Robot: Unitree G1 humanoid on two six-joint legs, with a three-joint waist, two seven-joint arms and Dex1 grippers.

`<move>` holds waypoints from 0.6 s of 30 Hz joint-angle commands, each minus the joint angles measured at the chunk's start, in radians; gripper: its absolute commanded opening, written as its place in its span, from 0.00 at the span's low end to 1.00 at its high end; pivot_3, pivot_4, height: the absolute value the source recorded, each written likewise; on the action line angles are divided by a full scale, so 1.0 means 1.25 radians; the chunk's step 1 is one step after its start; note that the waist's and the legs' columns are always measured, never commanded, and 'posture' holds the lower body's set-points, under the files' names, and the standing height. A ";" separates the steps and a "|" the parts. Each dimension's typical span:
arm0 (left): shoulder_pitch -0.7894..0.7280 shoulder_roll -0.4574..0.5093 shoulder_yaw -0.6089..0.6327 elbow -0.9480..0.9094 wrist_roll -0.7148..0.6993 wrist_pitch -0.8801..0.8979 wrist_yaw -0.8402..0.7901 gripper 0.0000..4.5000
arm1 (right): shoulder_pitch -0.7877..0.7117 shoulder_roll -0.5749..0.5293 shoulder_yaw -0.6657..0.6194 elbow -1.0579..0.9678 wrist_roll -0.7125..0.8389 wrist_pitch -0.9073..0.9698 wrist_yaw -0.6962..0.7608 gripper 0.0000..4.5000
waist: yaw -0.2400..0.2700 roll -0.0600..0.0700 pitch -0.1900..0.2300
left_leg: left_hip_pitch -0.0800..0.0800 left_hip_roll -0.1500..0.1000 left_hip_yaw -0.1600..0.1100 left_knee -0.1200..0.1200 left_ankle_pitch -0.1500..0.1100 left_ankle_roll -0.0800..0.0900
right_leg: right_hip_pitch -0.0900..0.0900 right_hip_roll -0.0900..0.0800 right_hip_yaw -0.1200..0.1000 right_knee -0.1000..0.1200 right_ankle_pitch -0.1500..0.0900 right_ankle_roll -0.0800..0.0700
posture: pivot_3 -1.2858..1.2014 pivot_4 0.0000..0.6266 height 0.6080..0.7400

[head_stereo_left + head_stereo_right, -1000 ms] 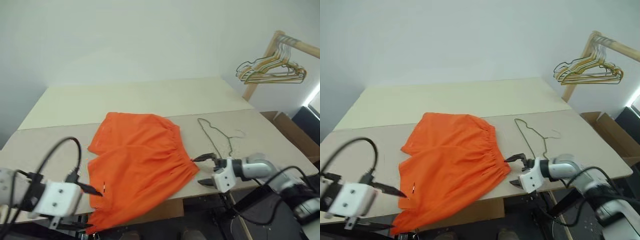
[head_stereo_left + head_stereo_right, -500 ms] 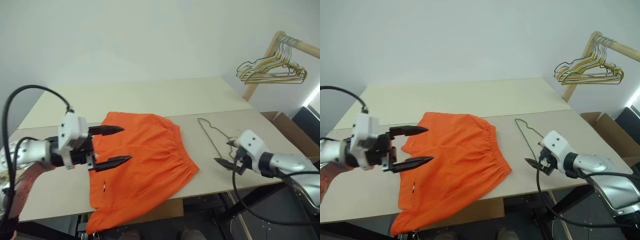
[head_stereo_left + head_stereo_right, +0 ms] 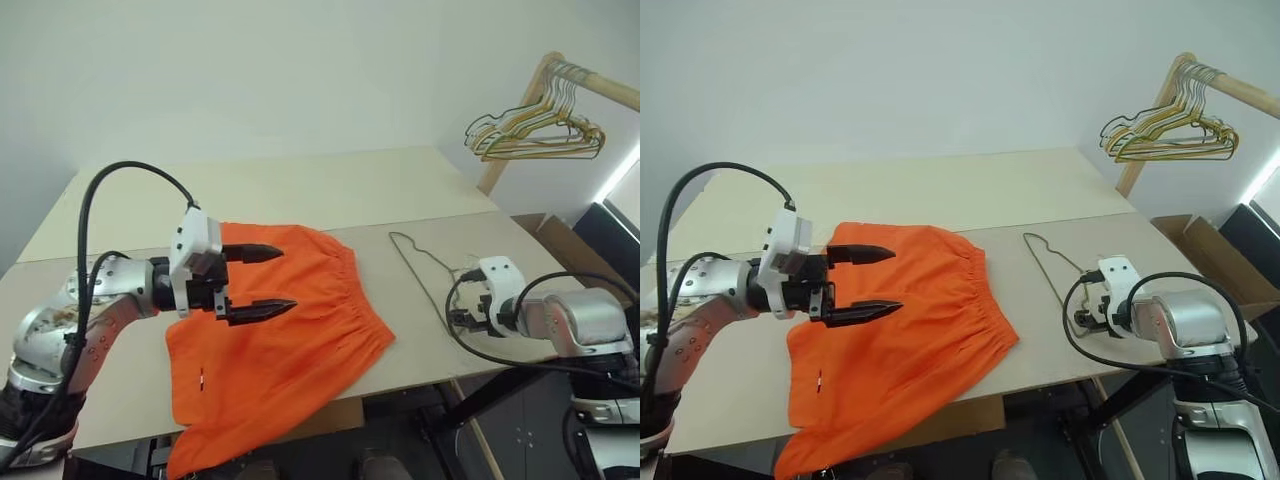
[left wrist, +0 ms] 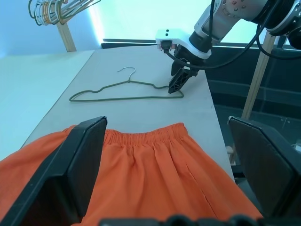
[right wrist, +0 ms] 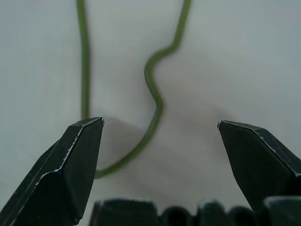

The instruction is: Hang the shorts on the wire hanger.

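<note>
The orange shorts (image 3: 300, 340) lie flat on the table, waistband toward the right, one leg hanging over the front edge. My left gripper (image 3: 287, 278) hovers open above their left half, pointing right with nothing between its fingers; in the left wrist view the waistband (image 4: 146, 136) sits just past the fingers (image 4: 87, 160). The wire hanger (image 3: 412, 258) lies flat to the right of the shorts. My right gripper (image 5: 160, 125) points down at the hanger's near end (image 5: 153, 101), open and astride the wire; from the left wrist view its fingertips (image 4: 176, 84) stand at the hanger's corner.
A wooden rack (image 3: 512, 125) at the far right carries a bunch of yellowish and dark hangers (image 3: 535, 130). A cardboard box (image 3: 1200, 245) sits on the floor beyond the table's right edge. A cream table (image 3: 300, 190) adjoins at the back.
My left gripper rose from the front edge to above the shorts, now pointing right. My right gripper left the waistband, moved right to the hanger's near end and turned downward.
</note>
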 commanded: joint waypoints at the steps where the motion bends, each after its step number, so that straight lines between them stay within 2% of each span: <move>1: -0.008 -0.003 0.007 -0.010 0.006 -0.019 -0.011 1.00 | -0.034 0.001 -0.002 0.026 -0.006 0.024 0.031 0.92 | -0.005 0.000 0.000 | 0.000 0.000 0.000 0.000 0.000 0.000 | 0.000 0.000 0.000 0.000 0.000 0.000 | 0.49 0.00 1.00; 3: -0.005 -0.003 0.007 -0.011 0.011 -0.022 -0.013 1.00 | -0.040 0.005 -0.001 0.038 -0.006 0.037 0.041 0.80 | -0.008 0.000 0.000 | 0.000 0.000 0.000 0.000 0.000 0.000 | 0.001 0.000 0.000 0.000 0.000 0.001 | 0.49 0.00 1.00; 13: 0.009 -0.008 0.015 -0.021 0.022 -0.025 -0.016 1.00 | -0.091 0.065 -0.085 0.137 -0.036 0.077 0.022 0.01 | -0.011 0.000 0.000 | 0.002 0.001 0.000 0.000 0.000 0.000 | 0.002 0.002 0.000 0.000 0.001 0.000 | 0.49 0.00 1.00; 18: 0.008 -0.010 0.014 -0.018 0.029 -0.028 -0.018 1.00 | -0.116 0.106 -0.151 0.146 -0.060 0.100 -0.015 0.01 | -0.012 0.000 0.000 | 0.002 0.002 0.000 0.000 0.000 0.000 | 0.002 0.003 0.000 0.000 0.002 -0.001 | 0.49 0.00 1.00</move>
